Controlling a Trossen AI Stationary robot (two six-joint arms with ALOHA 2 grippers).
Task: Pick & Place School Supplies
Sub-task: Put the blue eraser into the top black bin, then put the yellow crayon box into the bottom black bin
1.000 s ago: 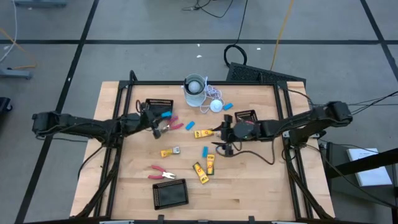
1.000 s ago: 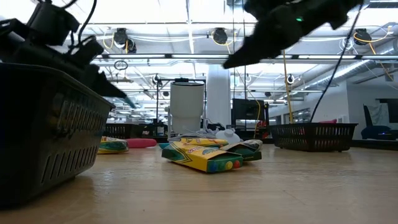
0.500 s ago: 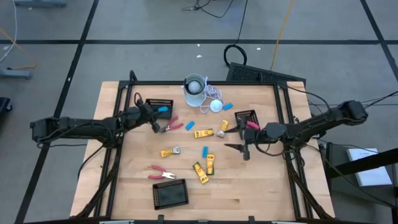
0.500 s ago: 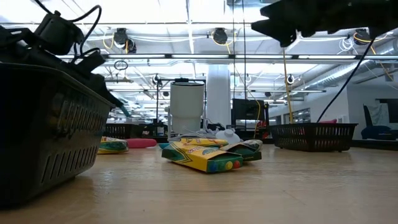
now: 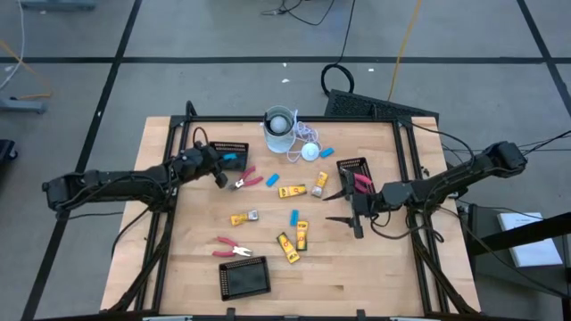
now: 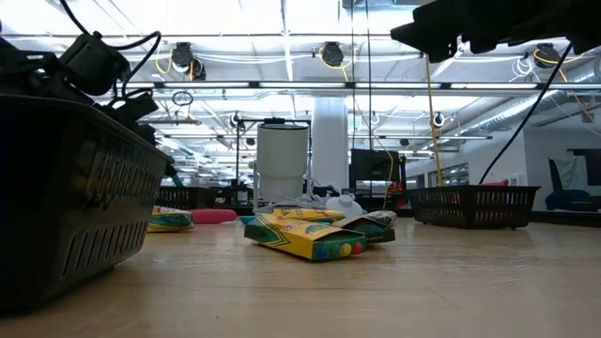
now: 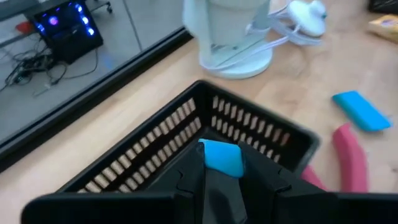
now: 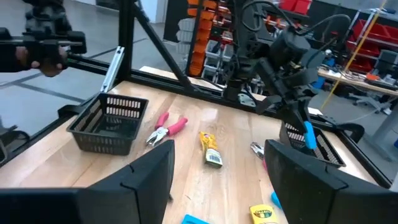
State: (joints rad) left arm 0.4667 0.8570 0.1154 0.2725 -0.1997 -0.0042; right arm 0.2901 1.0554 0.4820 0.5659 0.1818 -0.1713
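Observation:
My left gripper (image 5: 219, 166) is shut on a small light-blue stick (image 7: 221, 156) over the black mesh tray (image 5: 229, 150) at the far left. The right wrist view shows the stick (image 8: 308, 134) pointing down over that tray. My right gripper (image 5: 344, 210) hangs open and holds nothing, just in front of the right mesh tray (image 5: 351, 168), in which red-handled pliers (image 5: 361, 182) lie. Loose on the table are more red pliers (image 5: 246, 181), yellow boxes (image 5: 292, 191) and blue sticks (image 5: 293, 217). My left gripper pinches the light-blue stick's upper end (image 7: 219, 167) between its two fingers. The fingers slant down from the table's left side. The stick is lifted clear and sticks out past the fingertips, above the inside of the tray.
A white cup (image 5: 279, 125) and a white corded disc (image 5: 310, 152) stand at the far middle. A third black tray (image 5: 244, 277) sits near the front edge, with pliers (image 5: 234, 248) beside it. Yellow boxes (image 5: 294, 241) lie in the middle.
My left gripper has swung toward the far-left tray with the blue stick and dipped a little, still shut on it. My right gripper has drawn back toward the table's right edge and tipped up to level, staying open.

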